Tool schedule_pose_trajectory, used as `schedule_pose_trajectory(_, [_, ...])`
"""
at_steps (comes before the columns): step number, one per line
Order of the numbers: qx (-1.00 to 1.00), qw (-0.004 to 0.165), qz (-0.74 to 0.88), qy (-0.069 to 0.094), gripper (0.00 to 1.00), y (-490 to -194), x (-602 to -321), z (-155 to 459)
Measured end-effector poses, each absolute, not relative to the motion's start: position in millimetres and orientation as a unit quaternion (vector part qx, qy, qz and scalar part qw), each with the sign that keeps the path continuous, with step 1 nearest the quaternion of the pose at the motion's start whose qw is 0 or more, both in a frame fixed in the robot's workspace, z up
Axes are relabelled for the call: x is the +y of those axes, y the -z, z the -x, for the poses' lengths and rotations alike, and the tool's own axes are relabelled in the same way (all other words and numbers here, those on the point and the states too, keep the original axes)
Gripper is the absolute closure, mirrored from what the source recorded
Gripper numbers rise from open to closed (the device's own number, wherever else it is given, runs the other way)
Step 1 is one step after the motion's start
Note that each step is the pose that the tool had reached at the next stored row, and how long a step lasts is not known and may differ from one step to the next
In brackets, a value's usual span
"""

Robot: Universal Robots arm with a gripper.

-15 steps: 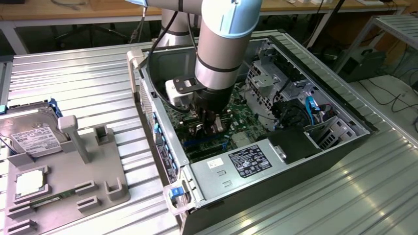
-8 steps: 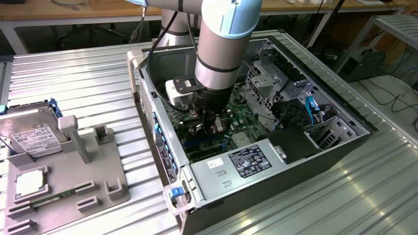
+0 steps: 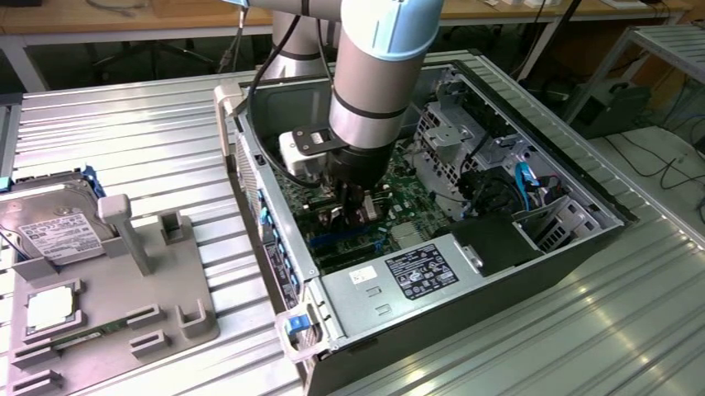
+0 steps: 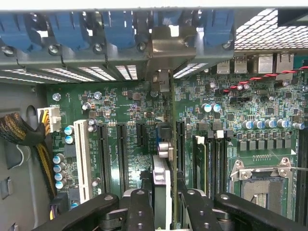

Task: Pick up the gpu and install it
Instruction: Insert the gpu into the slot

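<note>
as the gpu [image 4: 162, 175] stands: edge-on, thin flat card, silver bracket [image 4: 169, 45] at the far end
place: over a motherboard [image 4: 120, 103] slot, inside the case [image 3: 474, 330]
jaws: clamped on the gpu

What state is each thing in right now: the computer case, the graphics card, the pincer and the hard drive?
Computer case: on its side, side panel off.
Graphics card: gripped on edge above the slots of the circuit board, inside the case.
Pincer: closed on the graphics card.
Hard drive: sitting on the grey holder, outside the case.
</note>
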State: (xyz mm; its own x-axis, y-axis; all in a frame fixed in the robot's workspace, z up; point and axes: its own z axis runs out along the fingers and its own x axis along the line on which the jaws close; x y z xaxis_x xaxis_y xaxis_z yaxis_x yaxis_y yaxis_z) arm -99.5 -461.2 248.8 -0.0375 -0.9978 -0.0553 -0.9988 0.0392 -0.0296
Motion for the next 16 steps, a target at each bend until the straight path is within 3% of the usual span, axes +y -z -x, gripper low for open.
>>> schedule_pose_trajectory(16, [0.720, 0.030, 0.693, -0.009, 0.72, -248.8, -461.2, 99.3])
